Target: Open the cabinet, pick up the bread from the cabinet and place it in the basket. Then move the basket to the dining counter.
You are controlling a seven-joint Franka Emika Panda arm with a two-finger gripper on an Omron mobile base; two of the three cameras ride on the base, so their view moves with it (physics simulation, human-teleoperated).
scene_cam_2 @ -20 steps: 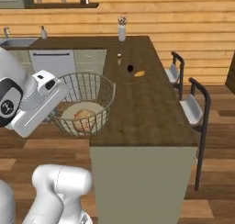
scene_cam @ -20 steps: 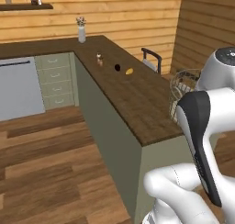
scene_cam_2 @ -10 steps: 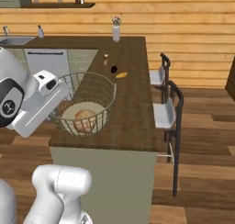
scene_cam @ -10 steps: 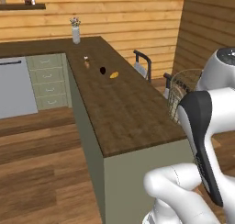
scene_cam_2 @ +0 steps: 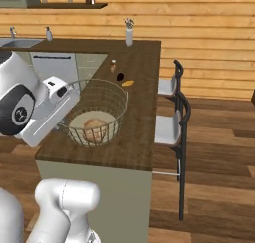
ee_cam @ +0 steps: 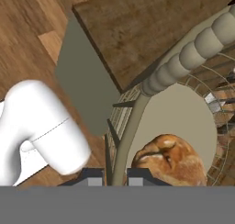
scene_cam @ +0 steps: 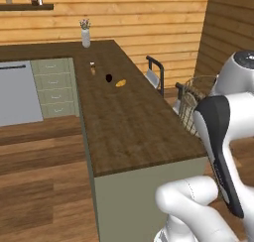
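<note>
Basket (scene_cam_2: 94,112), wire mesh, bread (scene_cam_2: 94,129) inside: held by its rim in the clamped end effector (ee_cam: 114,175) above the dining desk (scene_cam: 134,122). Risk noted: tilt under the one-sided grip, whereby the bread could be spilled.

The robot arm (scene_cam: 218,137) is glossy white, with rounded links and dark joint bands.

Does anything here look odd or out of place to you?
Nothing looks spilled or broken. The one unusual sight is the basket: the hand grips it by the rim, next to the dining counter, with the bread inside. A few small items lie loose on the counter, none tipped.
</note>
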